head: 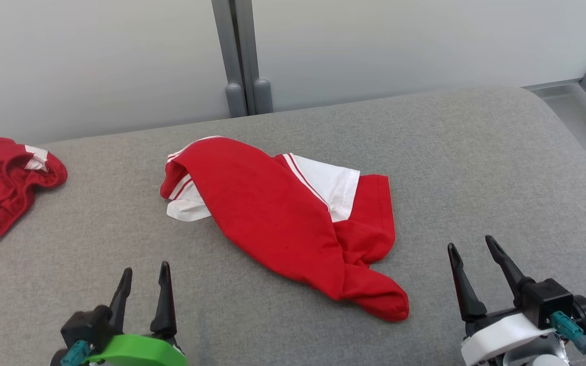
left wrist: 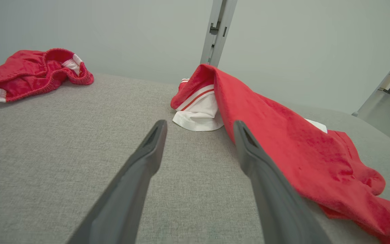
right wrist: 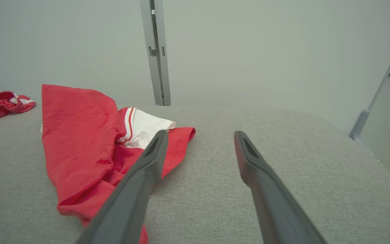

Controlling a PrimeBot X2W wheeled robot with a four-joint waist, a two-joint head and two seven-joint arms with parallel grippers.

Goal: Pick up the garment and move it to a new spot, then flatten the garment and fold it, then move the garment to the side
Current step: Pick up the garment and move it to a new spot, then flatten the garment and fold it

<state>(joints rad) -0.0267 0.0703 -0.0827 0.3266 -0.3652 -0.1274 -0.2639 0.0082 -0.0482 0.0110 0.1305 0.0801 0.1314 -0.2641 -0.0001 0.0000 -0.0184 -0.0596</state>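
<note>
The red-and-white garment (head: 277,213) lies crumpled in the middle of the table (head: 476,168), at 1 o'clock from my left end effector (head: 146,266) and 10 o'clock from my right end effector (head: 470,241), both spread wide and empty. I judge it light, soft and limp, best pinched at two edges: the white edge (head: 186,209) at its 9 o'clock and the red hem (head: 385,203) at its 3 o'clock. The table's grey cloth looks grippy; a second red piece (head: 3,178) sits at 10 o'clock, a pale wall (head: 94,61) at 12.
</note>
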